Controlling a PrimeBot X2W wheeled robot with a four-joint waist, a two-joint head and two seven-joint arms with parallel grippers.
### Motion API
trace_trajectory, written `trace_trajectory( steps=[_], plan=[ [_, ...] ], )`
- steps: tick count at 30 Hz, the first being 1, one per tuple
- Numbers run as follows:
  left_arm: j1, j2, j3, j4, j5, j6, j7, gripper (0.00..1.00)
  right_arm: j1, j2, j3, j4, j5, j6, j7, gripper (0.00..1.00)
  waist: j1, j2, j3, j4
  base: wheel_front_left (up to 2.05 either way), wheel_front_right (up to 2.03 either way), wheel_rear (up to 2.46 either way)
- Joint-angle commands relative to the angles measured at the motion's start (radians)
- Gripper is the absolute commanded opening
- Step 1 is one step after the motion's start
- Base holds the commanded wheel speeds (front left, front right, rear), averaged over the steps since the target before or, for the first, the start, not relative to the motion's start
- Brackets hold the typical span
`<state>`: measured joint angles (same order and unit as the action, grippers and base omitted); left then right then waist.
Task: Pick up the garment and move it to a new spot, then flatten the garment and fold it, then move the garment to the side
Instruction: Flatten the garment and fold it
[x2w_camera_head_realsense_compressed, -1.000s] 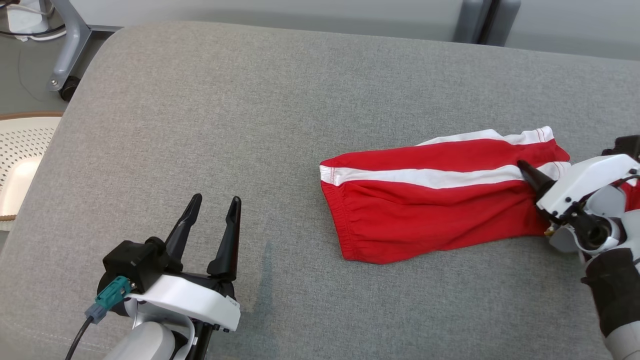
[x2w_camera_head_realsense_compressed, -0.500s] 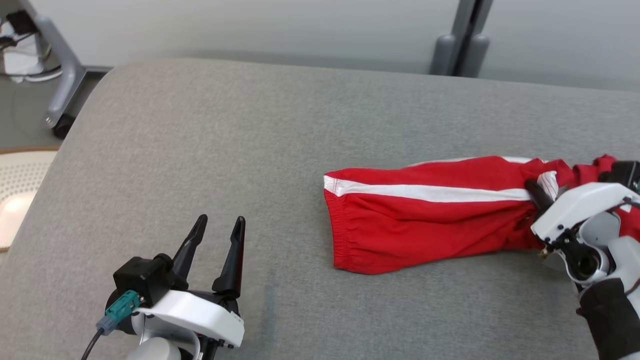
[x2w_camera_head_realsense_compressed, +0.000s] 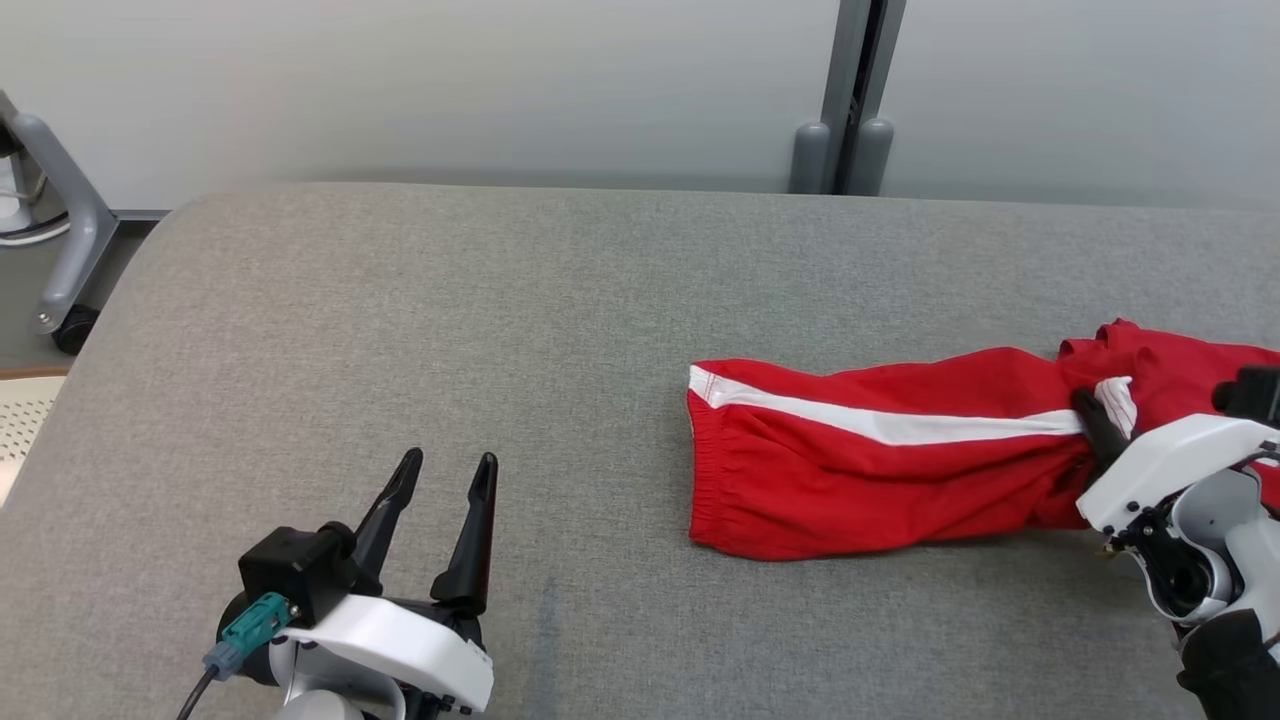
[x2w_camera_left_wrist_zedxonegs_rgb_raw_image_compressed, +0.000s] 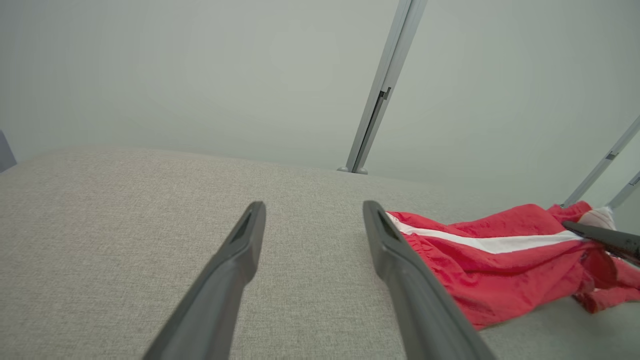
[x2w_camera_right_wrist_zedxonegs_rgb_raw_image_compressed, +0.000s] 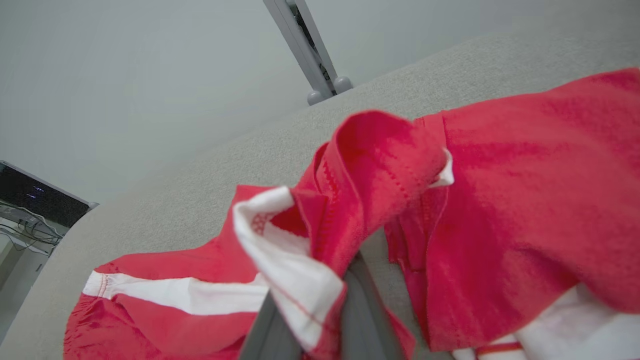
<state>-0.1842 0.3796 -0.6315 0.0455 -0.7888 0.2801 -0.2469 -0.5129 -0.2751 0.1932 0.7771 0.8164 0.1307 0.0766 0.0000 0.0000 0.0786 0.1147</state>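
Head view first: the red shorts (x2w_camera_head_realsense_compressed: 880, 480) with the white side stripe lie on the right half of the grey padded table (x2w_camera_head_realsense_compressed: 500, 300), elastic waistband end pointing toward the middle, leg end bunched up at the far right. And there's the right gripper (x2w_camera_head_realsense_compressed: 1092, 408), clamped tight on that bunched leg hem, cloth gathered around its dark fingers. The left gripper (x2w_camera_head_realsense_compressed: 450, 460) sits low at the near left, fingers spread wide, holding nothing, well apart from the shorts.

Over to the left wrist view: two open fingers frame bare grey fabric, the waistband end just off to their right, flat on the table, with the other arm's finger poking into the red cloth at the far edge.

Right wrist view, close in: a fold of red and white hem is pinched between the two fingers and stands up off the table, while the rest trails down and away.

This reads as the first step, the pick-up, grasp made, carry not yet done. Next call: lift high enough that the waistband end clears the table, then travel to the new spot without the thin pinch slipping.
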Motion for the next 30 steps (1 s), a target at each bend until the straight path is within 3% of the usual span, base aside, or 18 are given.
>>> trace_trajectory(
  steps=[1, 10, 20, 26, 27, 28, 29, 30],
  plan=[
    [0.01, 0.005, -0.001, 0.0, 0.004, 0.0, 0.001, 1.0, -0.006, -0.008, 0.011, -0.011, -0.011, 0.0, -0.01, 0.0, 0.0, 0.0, -0.004, 0.007, 0.0, 0.0, 0.0],
    [0.009, -0.026, -0.001, 0.012, -0.004, -0.008, -0.006, 1.0, -0.098, 0.005, 0.119, -0.006, -0.101, 0.0, 0.075, 0.0, 0.0, 0.0, -0.003, 0.087, 0.0, 0.0, 0.0],
    [0.003, -0.07, 0.0, 0.053, 0.009, -0.04, -0.014, 1.0, -0.109, 0.081, 0.199, -0.006, -0.183, 0.0, 0.175, 0.0, 0.0, 0.0, 0.017, 0.204, 0.0, 0.0, 0.0],
    [0.0, -0.081, 0.007, 0.072, 0.018, -0.051, -0.016, 1.0, -0.091, 0.124, 0.209, -0.004, -0.22, 0.0, 0.197, 0.01, 0.0, 0.0, 0.024, 0.23, 0.0, 0.0, 0.0],
    [-0.001, -0.082, 0.008, 0.075, 0.018, -0.051, -0.016, 1.0, -0.091, 0.127, 0.205, 0.0, -0.231, 0.0, 0.194, 0.27, 0.0, 0.0, 0.025, 0.23, 0.0, 0.0, 0.0],
    [-0.001, -0.083, 0.009, 0.077, 0.02, -0.052, -0.016, 1.0, -0.092, 0.132, 0.203, 0.002, -0.239, 0.0, 0.188, 0.91, 0.0, 0.0, 0.025, 0.229, 0.0, 0.0, 0.0],
    [-0.002, -0.082, 0.011, 0.079, 0.021, -0.053, -0.016, 1.0, -0.09, 0.14, 0.2, 0.003, -0.244, 0.0, 0.185, 1.0, 0.0, 0.0, 0.026, 0.227, 0.0, 0.0, 0.0],
    [-0.002, -0.08, 0.012, 0.079, 0.023, -0.055, -0.017, 1.0, -0.087, 0.149, 0.2, 0.005, -0.248, 0.0, 0.182, 1.0, 0.0, 0.0, 0.025, 0.223, 0.0, 0.0, 0.0]
  ],
)
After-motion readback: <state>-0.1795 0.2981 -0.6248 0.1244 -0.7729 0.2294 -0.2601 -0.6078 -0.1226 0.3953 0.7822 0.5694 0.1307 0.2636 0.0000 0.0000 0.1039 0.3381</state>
